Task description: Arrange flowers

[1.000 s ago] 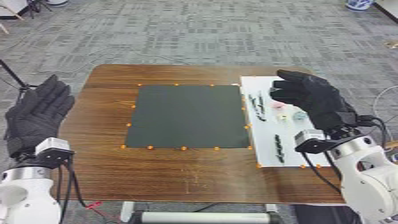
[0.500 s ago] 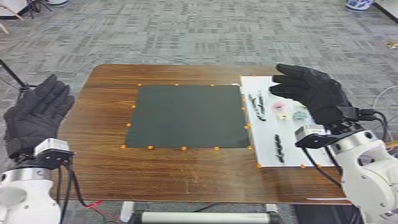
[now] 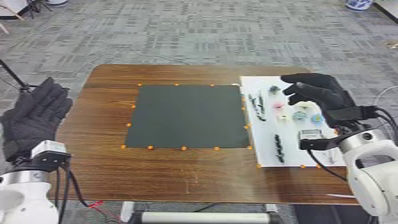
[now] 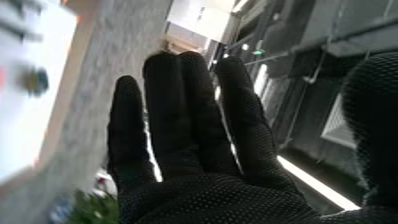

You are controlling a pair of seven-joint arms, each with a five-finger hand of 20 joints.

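Note:
My right hand [image 3: 322, 95] is over the right part of the white board [image 3: 269, 159], its fingers loosely bent with nothing held. Small flower heads lie on the board beside it: a pink one [image 3: 278, 105], a pale blue one [image 3: 299, 115] and a blue one [image 3: 316, 119]. Dark green stems [image 3: 279, 149] lie along the board's left part. Left of the board is the dark square mat [image 3: 187, 117]. My left hand [image 3: 35, 120] is off the table's left side, fingers straight. In the right wrist view, the right hand [image 4: 213, 195] has extended fingers and touches nothing.
Small orange markers [image 3: 184, 148] line the edges of the mat and the board. The brown wooden table [image 3: 178, 177] has bare wood in front of the mat. A black stand rises behind the left hand.
My right hand has shifted right and turned, uncovering more flower heads on the board. My left hand has barely moved. The flowers have not visibly moved.

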